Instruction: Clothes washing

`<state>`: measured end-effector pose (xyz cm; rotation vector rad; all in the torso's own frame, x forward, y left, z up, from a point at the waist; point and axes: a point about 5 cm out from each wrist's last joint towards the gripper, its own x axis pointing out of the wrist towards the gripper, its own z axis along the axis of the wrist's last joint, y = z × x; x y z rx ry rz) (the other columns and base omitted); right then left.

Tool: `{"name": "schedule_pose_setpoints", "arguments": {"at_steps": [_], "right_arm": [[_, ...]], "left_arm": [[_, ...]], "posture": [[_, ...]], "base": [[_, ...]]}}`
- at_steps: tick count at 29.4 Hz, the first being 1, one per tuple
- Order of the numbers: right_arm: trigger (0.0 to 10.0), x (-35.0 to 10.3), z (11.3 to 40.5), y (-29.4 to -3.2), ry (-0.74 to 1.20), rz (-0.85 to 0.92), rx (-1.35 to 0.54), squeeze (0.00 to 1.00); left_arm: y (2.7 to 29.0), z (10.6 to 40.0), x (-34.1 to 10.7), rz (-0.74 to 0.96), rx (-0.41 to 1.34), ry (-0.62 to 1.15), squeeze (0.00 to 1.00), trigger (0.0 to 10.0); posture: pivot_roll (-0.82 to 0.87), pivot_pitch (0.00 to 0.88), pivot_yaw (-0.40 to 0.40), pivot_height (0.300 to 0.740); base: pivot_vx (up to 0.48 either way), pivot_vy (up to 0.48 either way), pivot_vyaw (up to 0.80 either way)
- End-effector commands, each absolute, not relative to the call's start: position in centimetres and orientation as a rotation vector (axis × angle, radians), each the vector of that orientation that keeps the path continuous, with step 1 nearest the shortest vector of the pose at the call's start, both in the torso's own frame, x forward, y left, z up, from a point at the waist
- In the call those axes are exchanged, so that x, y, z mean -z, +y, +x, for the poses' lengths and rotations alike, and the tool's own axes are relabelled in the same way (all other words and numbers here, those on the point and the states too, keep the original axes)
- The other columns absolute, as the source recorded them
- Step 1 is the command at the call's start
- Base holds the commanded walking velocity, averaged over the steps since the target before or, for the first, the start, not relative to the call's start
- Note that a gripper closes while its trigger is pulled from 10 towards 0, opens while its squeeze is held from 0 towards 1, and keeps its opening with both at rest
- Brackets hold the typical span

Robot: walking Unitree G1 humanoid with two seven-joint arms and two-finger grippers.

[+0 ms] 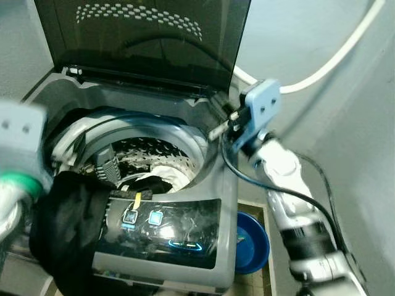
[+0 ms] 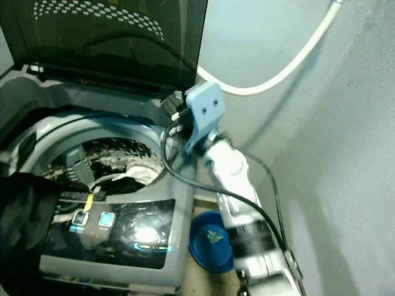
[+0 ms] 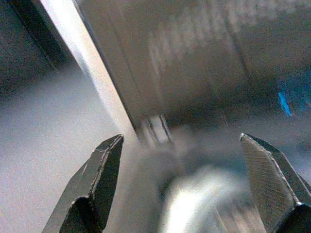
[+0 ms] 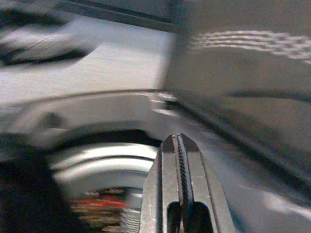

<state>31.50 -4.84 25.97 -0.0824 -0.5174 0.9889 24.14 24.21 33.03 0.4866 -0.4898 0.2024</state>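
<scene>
The top-loading washing machine [image 1: 154, 102] stands with its dark lid [image 1: 148, 37] raised. A black garment [image 1: 68, 216] hangs over the front left rim, next to the lit control panel [image 1: 166, 225]. White and black clothes [image 1: 166, 174] lie in the steel drum [image 1: 145, 148]. My right gripper [image 4: 178, 141] is shut with nothing in it. It is held up at the machine's right rear corner, near the lid hinge [image 1: 229, 120]. My left arm [image 1: 18, 148] is blurred at the left edge, beside the drum. Its gripper [image 3: 181, 138] is open, with nothing between the fingers.
A blue basin [image 1: 252, 240] sits on the floor between the machine and the grey wall [image 1: 358, 135] on the right. A white hose [image 1: 333, 58] runs along that wall. A black cable [image 1: 271, 185] loops along my right arm.
</scene>
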Motion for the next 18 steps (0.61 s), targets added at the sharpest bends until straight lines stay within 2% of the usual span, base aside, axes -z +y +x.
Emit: {"name": "schedule_pose_setpoints", "arguments": {"at_steps": [1,3,4,5,6,7,8,9,10,17,18], "right_arm": [[10.0,-25.6,30.4,-3.7,-0.493,-0.057,-1.125,0.0],[10.0,-25.6,30.4,-3.7,-0.493,-0.057,-1.125,0.0],[10.0,-24.8,30.0,-2.5,-0.473,-0.081,-1.189,0.0],[10.0,-24.8,30.0,-2.5,-0.473,-0.081,-1.189,0.0],[10.0,-23.9,29.4,-1.1,-0.444,-0.103,-1.265,0.0],[10.0,-23.9,29.4,-1.1,-0.444,-0.103,-1.265,0.0],[10.0,-22.9,28.7,0.6,-0.42,-0.126,-1.344,0.0],[10.0,-22.9,28.7,0.6,-0.42,-0.126,-1.344,0.0],[10.0,-22.3,28.0,1.9,-0.405,-0.141,-1.412,0.0],[10.0,-22.0,27.6,2.6,-0.398,-0.146,-1.45,0.0],[10.0,-22.0,27.1,2.9,-0.387,-0.141,-1.492,0.0]], "left_arm": [[25.3,24.3,-34.0,0.548,-0.322,-0.544,0.0,10.0],[25.3,24.3,-34.0,0.548,-0.322,-0.544,0.0,10.0],[25.6,24.4,-35.6,0.574,-0.376,-0.604,0.0,10.0],[25.6,24.4,-35.6,0.574,-0.376,-0.604,0.0,10.0],[25.6,24.4,-37.2,0.596,-0.405,-0.667,0.0,10.0],[25.6,24.4,-37.2,0.596,-0.405,-0.667,0.0,10.0],[25.3,24.5,-38.2,0.618,-0.384,-0.703,0.0,10.0],[25.3,24.5,-38.2,0.618,-0.384,-0.703,0.0,10.0],[24.7,24.7,-38.8,0.631,-0.346,-0.722,0.0,10.0],[24.3,24.8,-38.9,0.637,-0.314,-0.727,0.0,10.0],[23.7,25.1,-38.5,0.64,-0.269,-0.72,0.0,10.0]], "posture": [[0.28,0.084,-0.021,0.74],[0.28,0.084,-0.021,0.74],[0.28,0.082,-0.023,0.74],[0.28,0.082,-0.023,0.74],[0.28,0.081,-0.024,0.74],[0.28,0.081,-0.024,0.74],[0.29,0.081,-0.024,0.74],[0.29,0.081,-0.024,0.74],[0.29,0.081,-0.024,0.74],[0.29,0.081,-0.024,0.74],[0.29,0.084,-0.018,0.74]], "base": [[0.0,0.0,0.0],[0.0,0.0,0.0],[0.0,0.0,0.0],[0.0,0.0,0.0],[0.0,0.0,0.0],[0.0,0.0,0.0],[0.0,0.0,0.0],[0.0,0.0,0.0],[0.0,0.0,0.0],[0.0,0.0,0.0],[0.0,0.0,0.0]]}}
